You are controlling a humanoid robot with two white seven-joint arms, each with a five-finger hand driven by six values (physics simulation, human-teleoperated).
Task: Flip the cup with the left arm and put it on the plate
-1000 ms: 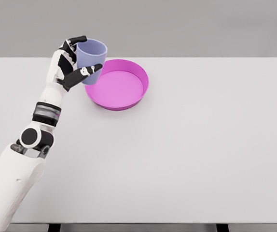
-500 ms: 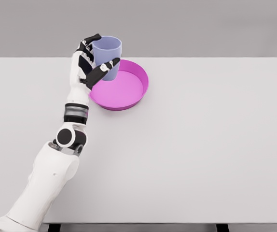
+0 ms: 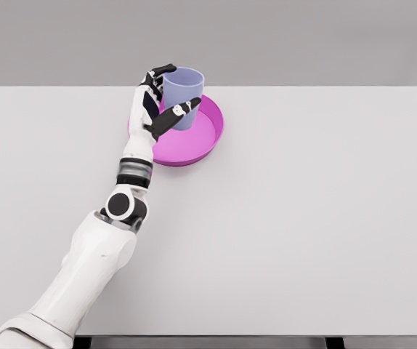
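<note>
Gripping: our left hand clasped the upright lilac cup | cup over pink plate, 12 o'clock side | desk white.

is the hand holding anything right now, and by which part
Yes: the left hand grips the upright pale blue cup by its side wall, above the pink round plate.

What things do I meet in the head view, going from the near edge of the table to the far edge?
White left arm → left hand, closed around the cup → pink plate → lavender cup, upright over the plate. Hand, plate and cup overlap, so their order is only approximate.
</note>
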